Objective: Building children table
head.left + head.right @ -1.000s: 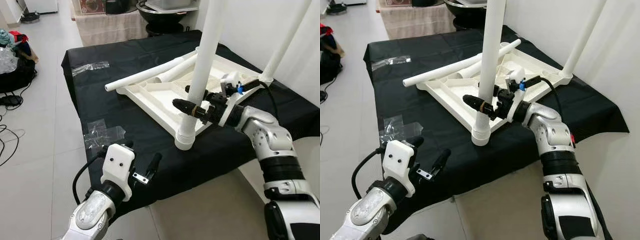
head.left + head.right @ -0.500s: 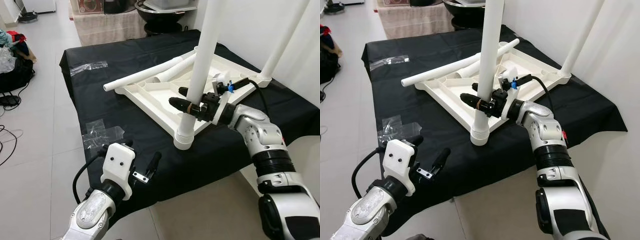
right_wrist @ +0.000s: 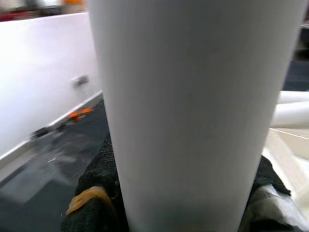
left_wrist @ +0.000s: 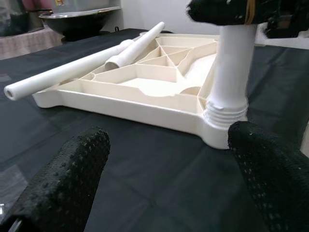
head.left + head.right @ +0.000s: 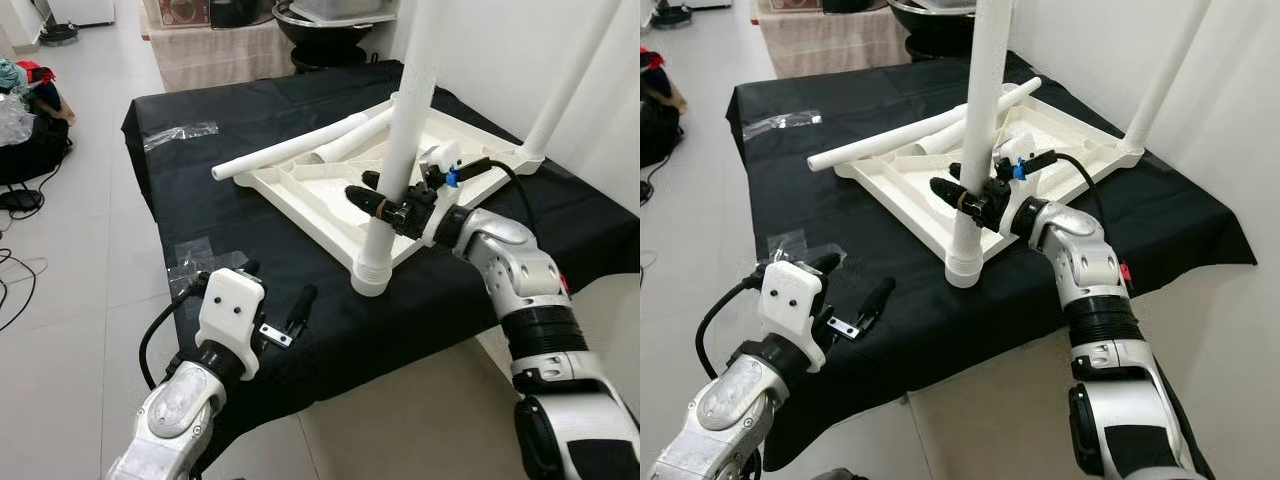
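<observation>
Upside-down white plastic children's tabletop (image 5: 330,195) lying on a black cloth-covered surface (image 5: 230,215); upright white tubular leg (image 5: 400,150) standing in its near corner socket, a second upright leg (image 5: 560,95) at the far right corner; two loose white tube legs (image 5: 290,150) resting across the tabletop's far edge. Right gripper (image 5: 385,205) clamped around the near upright leg, low on the shaft. Left gripper (image 5: 270,315) spread wide, hovering over the cloth's near edge beside clear plastic wrappers (image 5: 200,262).
</observation>
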Robot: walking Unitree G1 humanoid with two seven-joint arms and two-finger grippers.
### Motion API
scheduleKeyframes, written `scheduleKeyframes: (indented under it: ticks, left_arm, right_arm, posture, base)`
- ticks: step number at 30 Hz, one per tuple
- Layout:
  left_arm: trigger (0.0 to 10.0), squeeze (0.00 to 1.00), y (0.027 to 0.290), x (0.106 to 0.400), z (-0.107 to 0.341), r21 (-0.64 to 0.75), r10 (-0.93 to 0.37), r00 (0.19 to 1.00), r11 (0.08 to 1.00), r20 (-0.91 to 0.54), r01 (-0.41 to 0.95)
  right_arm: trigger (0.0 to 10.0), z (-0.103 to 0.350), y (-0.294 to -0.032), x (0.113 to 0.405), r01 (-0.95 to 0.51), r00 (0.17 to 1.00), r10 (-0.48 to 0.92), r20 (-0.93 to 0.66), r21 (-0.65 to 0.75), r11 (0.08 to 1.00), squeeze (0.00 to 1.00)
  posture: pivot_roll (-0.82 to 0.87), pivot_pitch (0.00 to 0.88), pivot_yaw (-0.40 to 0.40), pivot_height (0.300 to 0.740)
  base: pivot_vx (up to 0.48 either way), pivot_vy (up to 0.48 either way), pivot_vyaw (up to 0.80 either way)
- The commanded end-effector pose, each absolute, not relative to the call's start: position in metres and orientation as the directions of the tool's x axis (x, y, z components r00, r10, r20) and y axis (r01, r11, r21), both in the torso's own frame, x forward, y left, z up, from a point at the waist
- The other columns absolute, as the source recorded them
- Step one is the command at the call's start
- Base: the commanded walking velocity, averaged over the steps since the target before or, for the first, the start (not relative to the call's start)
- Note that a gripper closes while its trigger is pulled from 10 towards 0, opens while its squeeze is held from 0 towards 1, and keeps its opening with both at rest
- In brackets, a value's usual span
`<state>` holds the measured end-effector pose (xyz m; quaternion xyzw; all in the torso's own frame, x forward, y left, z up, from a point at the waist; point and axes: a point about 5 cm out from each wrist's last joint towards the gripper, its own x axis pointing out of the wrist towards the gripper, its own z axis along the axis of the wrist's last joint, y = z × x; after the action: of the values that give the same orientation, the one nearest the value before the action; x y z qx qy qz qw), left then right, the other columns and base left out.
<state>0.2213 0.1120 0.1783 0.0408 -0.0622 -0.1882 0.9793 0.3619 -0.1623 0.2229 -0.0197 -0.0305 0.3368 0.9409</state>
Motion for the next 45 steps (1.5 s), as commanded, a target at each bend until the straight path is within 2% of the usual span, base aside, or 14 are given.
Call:
scheduleKeyframes:
  ticks: [1, 8, 11, 12, 17, 25, 26, 29, 30, 31, 32, 37, 38, 45]
  left_arm:
    - [10.0, 0.0, 0.115, 0.223, 0.179, 0.123, -0.375, 0.921, 0.924, 0.11, 0.361]
    - [10.0, 0.0, 0.116, 0.226, 0.18, 0.133, -0.371, 0.922, 0.925, 0.114, 0.356]
    - [10.0, 0.0, 0.117, 0.226, 0.18, 0.133, -0.369, 0.922, 0.926, 0.115, 0.354]
    - [10.0, 0.0, 0.117, 0.226, 0.18, 0.133, -0.369, 0.922, 0.926, 0.115, 0.354]
    - [10.0, 0.0, 0.117, 0.226, 0.179, 0.134, -0.37, 0.922, 0.925, 0.114, 0.355]
    - [10.0, 0.0, 0.116, 0.224, 0.179, 0.131, -0.369, 0.922, 0.926, 0.112, 0.355]
    - [10.0, 0.0, 0.116, 0.224, 0.178, 0.13, -0.37, 0.922, 0.926, 0.111, 0.355]
    - [10.0, 0.0, 0.116, 0.224, 0.178, 0.13, -0.37, 0.922, 0.926, 0.111, 0.355]
    - [10.0, 0.0, 0.115, 0.223, 0.178, 0.129, -0.371, 0.922, 0.925, 0.109, 0.357]
    - [10.0, 0.0, 0.115, 0.223, 0.177, 0.128, -0.372, 0.922, 0.925, 0.108, 0.359]
    - [10.0, 0.0, 0.114, 0.222, 0.177, 0.128, -0.373, 0.921, 0.924, 0.107, 0.36]
    - [10.0, 0.0, 0.113, 0.222, 0.176, 0.127, -0.378, 0.92, 0.923, 0.104, 0.364]
    - [10.0, 0.0, 0.113, 0.223, 0.176, 0.127, -0.379, 0.919, 0.922, 0.105, 0.366]
    - [10.0, 0.0, 0.113, 0.223, 0.176, 0.127, -0.381, 0.919, 0.921, 0.107, 0.367]
  right_arm:
    - [0.0, 0.218, -0.172, 0.359, -0.535, 0.843, 0.538, 0.023, -0.07, 0.842, 0.0]
    - [0.0, 0.21, -0.173, 0.351, -0.288, 0.956, 0.292, 0.034, -0.088, 0.954, 0.0]
    - [0.0, 0.21, -0.171, 0.348, -0.107, 0.993, 0.111, 0.037, -0.094, 0.99, 0.0]
    - [0.0, 0.21, -0.171, 0.348, -0.107, 0.993, 0.111, 0.037, -0.094, 0.99, 0.0]
    - [0.0, 0.221, -0.16, 0.342, 0.119, 0.992, -0.113, 0.064, -0.096, 0.988, 0.0]
    - [0.0, 0.228, -0.131, 0.338, 0.226, 0.973, -0.222, 0.066, -0.056, 0.973, 0.0]
    - [6.6, 0.227, -0.125, 0.338, 0.224, 0.973, -0.221, 0.058, -0.055, 0.973, 0.0]
    - [6.6, 0.227, -0.122, 0.339, 0.222, 0.974, -0.219, 0.053, -0.055, 0.973, 0.0]
    - [10.0, 0.226, -0.119, 0.339, 0.206, 0.978, -0.204, 0.053, -0.056, 0.977, 0.0]
    - [10.0, 0.226, -0.118, 0.337, 0.207, 0.977, -0.204, 0.054, -0.061, 0.976, 0.35]
    - [10.0, 0.226, -0.116, 0.336, 0.2, 0.979, -0.196, 0.062, -0.066, 0.978, 1.0]
    - [10.0, 0.226, -0.12, 0.333, 0.205, 0.976, -0.197, 0.095, -0.073, 0.976, 1.0]
    - [10.0, 0.227, -0.124, 0.332, 0.206, 0.974, -0.197, 0.113, -0.082, 0.975, 0.0]
    - [10.0, 0.236, -0.144, 0.326, 0.11, 0.977, -0.101, 0.189, -0.035, 0.993, 0.0]
  posture:
    - [0.02, 0.092, -0.052, 0.74]
    - [0.02, 0.094, -0.049, 0.74]
    - [0.02, 0.095, -0.049, 0.74]
    - [0.02, 0.095, -0.049, 0.74]
    - [0.02, 0.096, -0.052, 0.74]
    - [0.03, 0.094, -0.054, 0.74]
    - [0.03, 0.094, -0.054, 0.74]
    - [0.03, 0.094, -0.054, 0.74]
    - [0.03, 0.089, -0.056, 0.74]
    - [0.03, 0.085, -0.054, 0.74]
    - [0.03, 0.085, -0.054, 0.74]
    - [0.02, 0.079, -0.051, 0.74]
    - [0.02, 0.079, -0.051, 0.74]
    - [0.02, 0.073, -0.049, 0.74]
  base:
    - [0.0, 0.0, 0.0]
    - [0.0, 0.0, 0.0]
    - [0.0, 0.0, 0.0]
    - [0.0, 0.0, 0.0]
    - [0.0, 0.0, 0.0]
    - [0.0, 0.0, 0.0]
    - [0.0, 0.0, 0.0]
    - [0.0, 0.0, 0.0]
    - [0.0, 0.0, 0.0]
    - [0.0, 0.0, 0.0]
    - [0.0, 0.0, 0.0]
    - [0.0, 0.0, 0.0]
    - [0.0, 0.0, 0.0]
    - [0.0, 0.0, 0.0]
